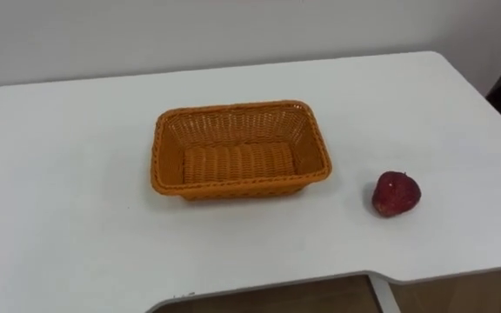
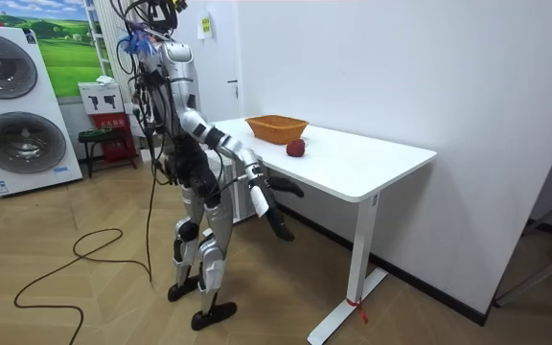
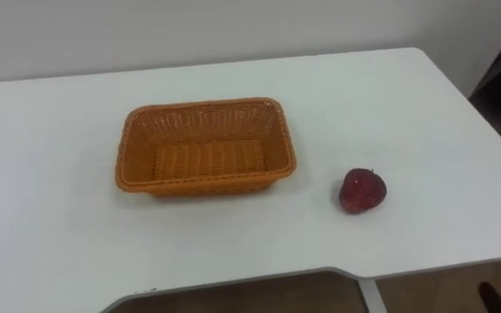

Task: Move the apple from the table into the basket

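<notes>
**Apple on table, hands below the edge**

White table against a pale wall. We note a wicker basket near the middle of the top, open side up, its woven bottom in plain sight. The apple lies on the tabletop to the right of the basket, apart from it and a little nearer the front edge.

In the room view the robot stands upright at the table's front edge, facing it, with washers behind it at the room view's left. We log the left hand held forward just under the tabletop. The right hand hangs lower, in front of the legs. Both are well apart from the apple. Both hands are spread open.
</notes>
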### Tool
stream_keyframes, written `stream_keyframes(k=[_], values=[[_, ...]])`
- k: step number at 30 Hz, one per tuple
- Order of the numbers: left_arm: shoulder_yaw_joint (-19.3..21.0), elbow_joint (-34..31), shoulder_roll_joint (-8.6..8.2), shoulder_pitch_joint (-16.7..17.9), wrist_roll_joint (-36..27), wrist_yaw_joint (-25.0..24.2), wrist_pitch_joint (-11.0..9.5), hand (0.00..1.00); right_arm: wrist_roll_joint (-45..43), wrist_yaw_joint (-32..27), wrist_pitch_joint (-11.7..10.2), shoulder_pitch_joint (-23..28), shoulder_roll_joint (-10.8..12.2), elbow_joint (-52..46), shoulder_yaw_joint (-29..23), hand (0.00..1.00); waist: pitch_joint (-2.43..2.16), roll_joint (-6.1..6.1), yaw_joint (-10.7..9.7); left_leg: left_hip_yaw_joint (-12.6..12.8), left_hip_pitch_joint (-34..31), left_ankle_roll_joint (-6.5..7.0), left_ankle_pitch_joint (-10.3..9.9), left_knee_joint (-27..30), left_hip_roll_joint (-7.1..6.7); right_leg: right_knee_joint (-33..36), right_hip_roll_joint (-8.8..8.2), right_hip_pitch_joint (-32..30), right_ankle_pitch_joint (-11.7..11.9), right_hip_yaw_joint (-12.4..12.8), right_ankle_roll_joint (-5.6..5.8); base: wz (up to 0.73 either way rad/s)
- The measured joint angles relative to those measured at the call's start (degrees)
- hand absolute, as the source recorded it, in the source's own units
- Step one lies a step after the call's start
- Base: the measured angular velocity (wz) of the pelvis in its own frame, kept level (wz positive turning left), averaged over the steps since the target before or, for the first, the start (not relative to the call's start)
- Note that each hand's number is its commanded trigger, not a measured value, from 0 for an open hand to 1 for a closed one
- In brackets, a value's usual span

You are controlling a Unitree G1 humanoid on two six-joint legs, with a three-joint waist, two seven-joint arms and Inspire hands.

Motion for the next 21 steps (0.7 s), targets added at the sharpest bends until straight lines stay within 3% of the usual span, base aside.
stream_keyframes(k=[6, 10, 12, 17, 21], values=[[-2.8, 0.5, 0.13, 0.8, 0.0, 0.2, -0.1, 0.0, -19.5, -9.6, -3.4, -0.1, -0.1, -12.7, 2.0, 0.0, -0.03, -0.15, 0.4, -0.6, -0.7, 0.0, 0.0, 0.2, 0.0, -0.8, 0.04, -0.5, 0.1, -0.4, 0.03, 0.03], [-5.3, 0.4, 0.21, 0.9, 0.0, 0.3, -0.2, 0.0, -30.1, -12.6, -4.5, 0.4, -0.2, -18.2, 5.6, 0.0, -0.04, -0.04, 0.4, -0.6, -1.3, -0.03, 0.0, 0.2, 0.05, -0.6, 0.09, -1.0, 0.2, -0.5, -0.04, 0.0], [-6.3, 0.3, 0.47, 0.5, 0.0, 0.3, -0.7, 0.0, -38.3, -12.2, -5.0, 0.6, -0.3, -20.0, 8.4, 0.0, -0.04, -0.18, 0.7, -0.8, -1.1, -0.04, 0.0, 0.1, 0.06, -0.9, 0.14, -1.0, 0.2, -0.4, -0.05, 0.0], [-6.9, -0.6, 0.96, -0.5, -0.2, -0.4, -3.1, 0.0, -44.3, -7.5, -5.4, 0.7, -0.4, -21.7, 12.6, 0.0, -0.29, -0.39, 1.7, -0.8, -0.6, -0.04, 0.0, -0.2, 0.11, -1.0, 0.15, -0.6, 0.2, -0.8, -0.04, 0.0], [-9.0, -0.5, 1.2, -0.5, -0.1, -1.6, -3.2, 0.0, -47.5, -1.1, -5.4, 0.9, -0.7, -22.4, 17.0, 0.0, -0.12, -0.47, 1.7, -0.8, -0.6, -0.04, 0.0, -0.3, 0.11, -1.1, 0.16, -0.6, 0.2, -0.9, -0.04, -0.01]])
